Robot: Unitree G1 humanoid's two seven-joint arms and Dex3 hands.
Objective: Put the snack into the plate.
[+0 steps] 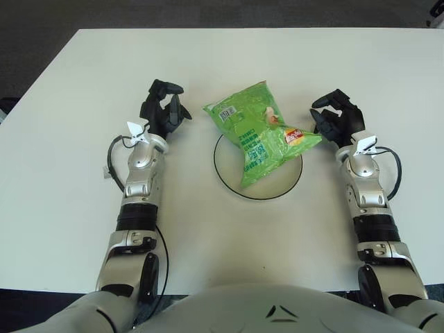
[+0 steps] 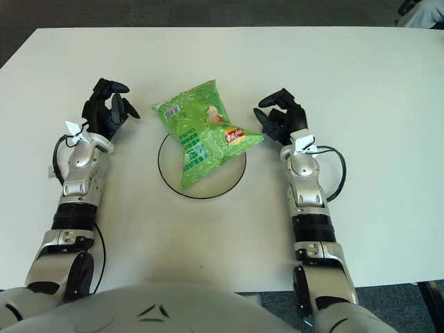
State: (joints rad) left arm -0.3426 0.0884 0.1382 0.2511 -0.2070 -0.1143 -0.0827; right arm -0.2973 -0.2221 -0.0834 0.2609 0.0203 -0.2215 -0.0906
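Observation:
A green snack bag (image 1: 260, 132) lies across the white plate with a dark rim (image 1: 239, 193) in the middle of the table, its upper end hanging past the plate's far edge. My left hand (image 1: 164, 107) is to the left of the bag, apart from it, fingers curled and holding nothing. My right hand (image 1: 338, 116) is just right of the bag, close to its right corner with a small gap, fingers relaxed and empty. The same scene shows in the right eye view, with the bag (image 2: 205, 132) and the plate (image 2: 182, 193).
The white table (image 1: 83, 83) reaches to a dark floor at the back and sides. Thin black cables run along both forearms (image 1: 395, 170).

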